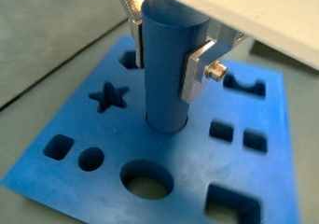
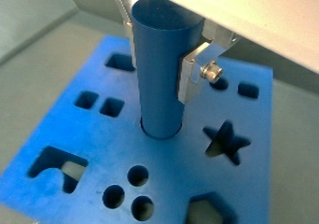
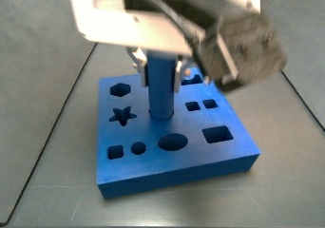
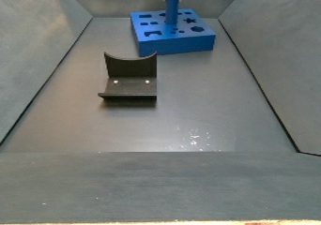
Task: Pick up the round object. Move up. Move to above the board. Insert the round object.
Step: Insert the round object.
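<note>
The round object (image 1: 166, 69) is a tall plain blue cylinder peg, upright, with its lower end down in a round hole near the middle of the board (image 1: 88, 162). It shows in both wrist views (image 2: 165, 74) and both side views (image 3: 159, 85) (image 4: 170, 6). The gripper (image 1: 165, 50) is shut on the peg's upper part, its silver fingers (image 1: 192, 74) pressed on either side. The board is a thick blue square slab with star (image 1: 110, 98), round (image 1: 147, 181) and square cut-outs, also seen in the other views (image 2: 75, 144) (image 3: 178, 170) (image 4: 189, 43).
The dark L-shaped fixture (image 4: 127, 79) stands on the floor in front of the board. Sloping grey walls (image 4: 44, 69) close in the dark floor on both sides. The arm's body (image 3: 241, 42) hangs over the board's back right.
</note>
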